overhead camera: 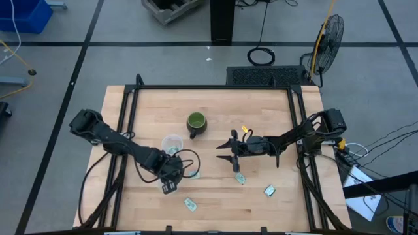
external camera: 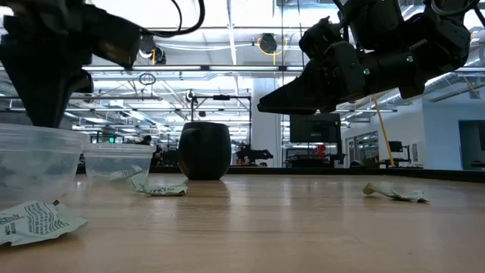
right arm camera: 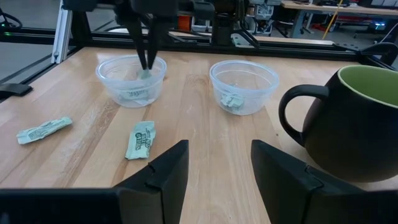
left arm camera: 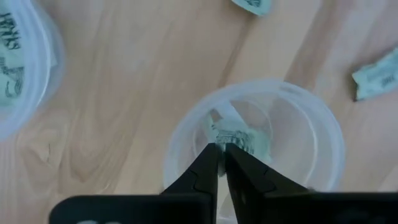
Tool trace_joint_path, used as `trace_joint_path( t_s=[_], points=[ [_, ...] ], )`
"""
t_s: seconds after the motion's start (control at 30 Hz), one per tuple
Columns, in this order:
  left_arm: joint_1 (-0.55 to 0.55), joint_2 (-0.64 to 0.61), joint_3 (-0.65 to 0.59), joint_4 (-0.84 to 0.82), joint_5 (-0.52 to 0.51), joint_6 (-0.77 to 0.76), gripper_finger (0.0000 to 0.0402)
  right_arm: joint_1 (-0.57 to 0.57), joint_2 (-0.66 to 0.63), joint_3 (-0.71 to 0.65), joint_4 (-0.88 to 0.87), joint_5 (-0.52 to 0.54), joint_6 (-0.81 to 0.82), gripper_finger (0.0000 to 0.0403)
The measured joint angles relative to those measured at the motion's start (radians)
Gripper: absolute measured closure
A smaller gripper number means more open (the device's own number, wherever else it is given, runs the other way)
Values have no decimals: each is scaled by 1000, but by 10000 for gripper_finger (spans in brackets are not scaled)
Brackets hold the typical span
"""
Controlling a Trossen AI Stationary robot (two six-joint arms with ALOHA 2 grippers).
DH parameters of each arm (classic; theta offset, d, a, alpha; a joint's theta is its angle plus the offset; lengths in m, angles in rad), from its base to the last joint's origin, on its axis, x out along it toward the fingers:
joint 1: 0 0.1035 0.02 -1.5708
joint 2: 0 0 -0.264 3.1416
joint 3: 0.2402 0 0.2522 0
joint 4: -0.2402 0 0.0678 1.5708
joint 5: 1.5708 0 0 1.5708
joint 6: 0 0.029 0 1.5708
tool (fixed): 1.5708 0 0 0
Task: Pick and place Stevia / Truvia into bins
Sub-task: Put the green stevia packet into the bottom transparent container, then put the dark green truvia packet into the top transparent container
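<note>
Two clear bins stand left of the dark green mug. My left gripper points down into the nearer bin, shut on a Stevia packet. In the high view the left gripper covers most of that bin. The farther bin holds a crumpled packet. Loose packets lie flat on the table. My right gripper is open, hovers above the table right of the bins, and touches nothing. My left gripper pinches the Stevia packet by its end between its two fingertips. The fingers come from above, pointing down into the bin. The packet sits inside the bin's walls; whether it rests on the bin's floor I cannot tell.
The mug stands on the far side of the right gripper. In the right wrist view two packets lie on the table near the occupied bin. A black frame borders the table. Bare wood lies along the near edge.
</note>
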Motion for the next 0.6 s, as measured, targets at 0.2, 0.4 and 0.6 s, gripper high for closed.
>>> trace_joint_path(
  t_s=[0.2, 0.4, 0.6],
  points=[
    [23, 0, -7, 5, 0, -14, 339, 0, 0, 0, -9, 0, 0, 234],
    [24, 0, -7, 4, 41, -27, 318, 0, 1, 0, -89, -63, 4, 234],
    [55, -5, 31, -6, 342, -157, 316, 1, -17, -1, -156, -109, 48, 234]
  ],
)
